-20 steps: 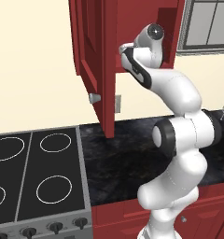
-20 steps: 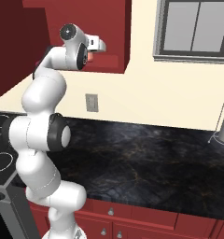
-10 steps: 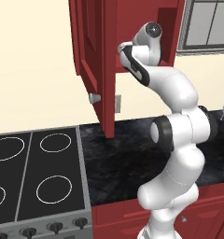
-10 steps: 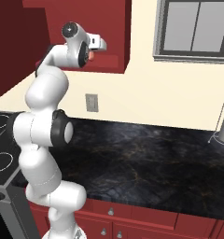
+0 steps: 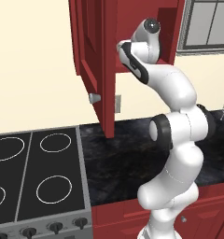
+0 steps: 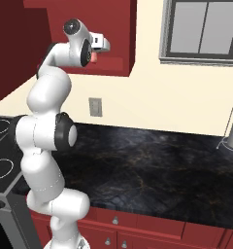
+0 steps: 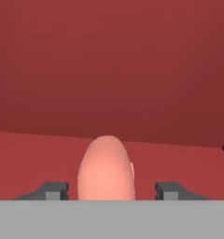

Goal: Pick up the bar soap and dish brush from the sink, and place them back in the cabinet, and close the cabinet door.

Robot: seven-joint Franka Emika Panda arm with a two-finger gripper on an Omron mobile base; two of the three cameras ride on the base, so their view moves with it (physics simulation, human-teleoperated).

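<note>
Overhead, the cabinet (image 5: 170, 32) is the biggest thing in play — a dark red wall unit above the black stone counter (image 6: 152, 165), with the stove (image 5: 34, 182) to the left. Its cabinet door (image 5: 93, 60) stands swung out to the left, knob low on the near edge, so the opening is free for the arm.

Arm is raised and bent, the hand reaching into the cabinet's lower part. In the right base view a spot of pink, the bar soap (image 6: 94, 57), shows just beside the hand at the cabinet's lower edge.

Hand view: gripper (image 7: 113, 190) with its fingertips (image 7: 52, 190) set well apart, a clear gap of red on each side between them and the soap (image 7: 107, 168). Jaws read as open; nothing appears clamped. Soap sits midway between the fingers, directly ahead of the hand, its long axis running away along the line of the gripper toward the back wall. It seems to lie on the red shelf floor (image 7: 34, 158) — contact itself I cannot confirm.

Judgement: soap is delivered, so the move this turns on is a straight pull-back along the soap's long axis, toward the near side, without dragging it.

Room: back wall lies beyond the soap, a dark corner edge at far right of the hand view, open shelf to the left. The door edge to the left is the thing to clear on exit.
</note>
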